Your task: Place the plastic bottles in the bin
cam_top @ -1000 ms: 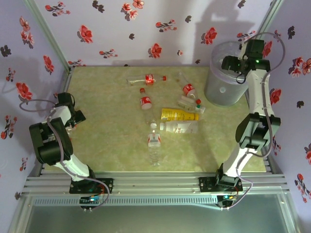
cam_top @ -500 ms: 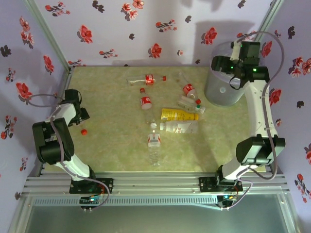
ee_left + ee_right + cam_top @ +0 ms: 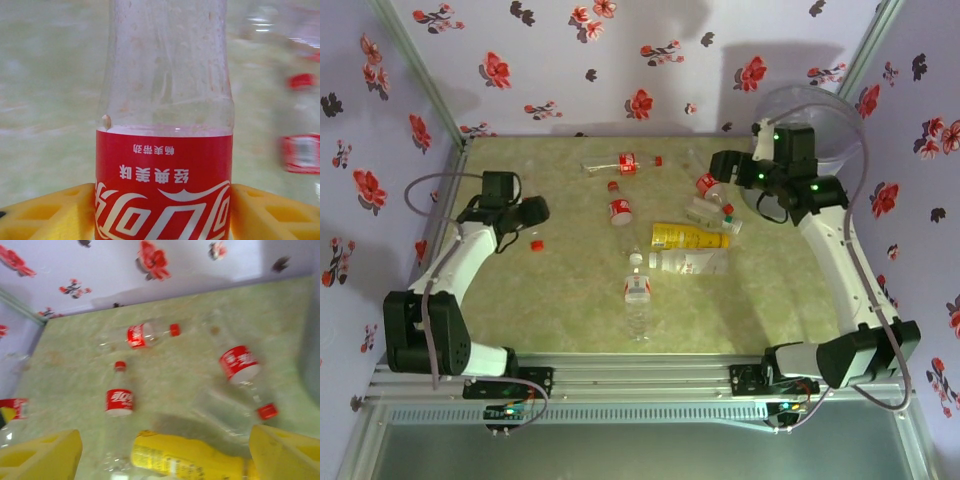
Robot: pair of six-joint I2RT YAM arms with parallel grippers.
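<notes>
Two yellow left fingers (image 3: 45,215) pinch a Coca-Cola bottle (image 3: 164,150) across its red label, one on each side, and the print reads upside down to my wrist camera. The clear body past the label looks empty apart from some residue, and that camera cannot see the cap end. From above, its red cap (image 3: 535,243) shows just beside these fingers.

I judge the step in hand to be carrying this bottle to the middle of the bench for the right arm, as the bin stands well apart from the left fingers, beyond the other arm. To do it well I would keep the squeeze on the label, where the wall is stiffest. I would lift high enough to clear the bottles lying there, and let go only once the bottle is within the right arm's reach.

My right fingers (image 3: 40,455) are spread with nothing between them. Just ahead of them lies a yellow-labelled bottle (image 3: 185,460), with a red-capped clear bottle (image 3: 235,415) close behind it. Farther out, a red-labelled bottle (image 3: 119,397) lies alone.

That arm crosses in front of the bin, so I would sequence the two arms to avoid a clash. Through the translucent wall I cannot tell what the bin holds.
</notes>
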